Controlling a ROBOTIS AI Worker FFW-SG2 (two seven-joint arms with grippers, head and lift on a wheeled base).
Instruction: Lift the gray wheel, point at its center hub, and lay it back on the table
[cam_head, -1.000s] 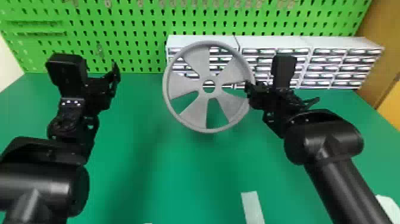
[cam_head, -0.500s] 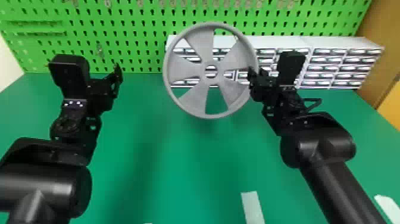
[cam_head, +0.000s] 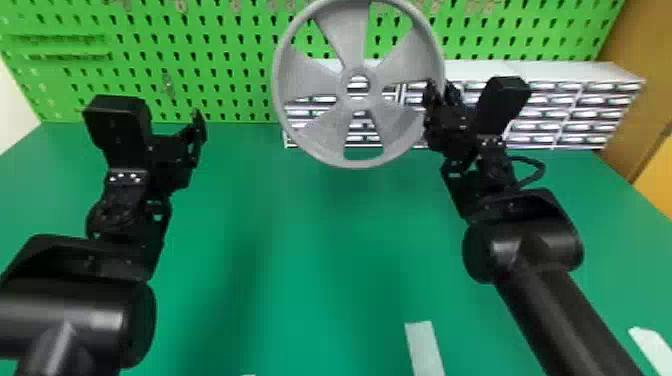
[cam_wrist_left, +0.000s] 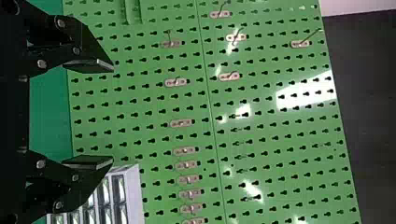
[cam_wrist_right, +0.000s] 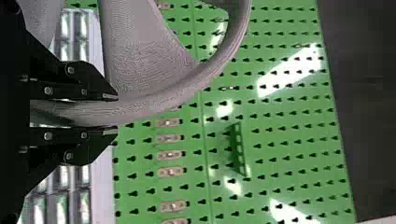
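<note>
While the right gripper (cam_head: 438, 92), made of two flat black fingers, grasps its rim, the gray, round wheel with five broad spokes (cam_head: 351, 50) is held up off the green, flat-topped table (cam_head: 300, 280). The wheel stands roughly upright, its face toward the head camera, with the open ring of its center hub (cam_head: 358, 97) in plain sight. In the right wrist view, the rim runs between the two fingers (cam_wrist_right: 95, 95), clenched against it from either side. The left gripper (cam_head: 196, 125), also black and two-fingered, is well apart from the wheel, over on the left side of the table; in the left wrist view its fingers (cam_wrist_left: 91, 65) are spread wide, released. Behind the wheel and partly covered by it are the white, boxy cabinets with rows of small drawers (cam_head: 555, 70), at the table's far side. Past them rises the bright green, perforated pegboard (cam_head: 215, 50). A white, straight strip (cam_head: 424, 345) lies on the near part of the table.
</note>
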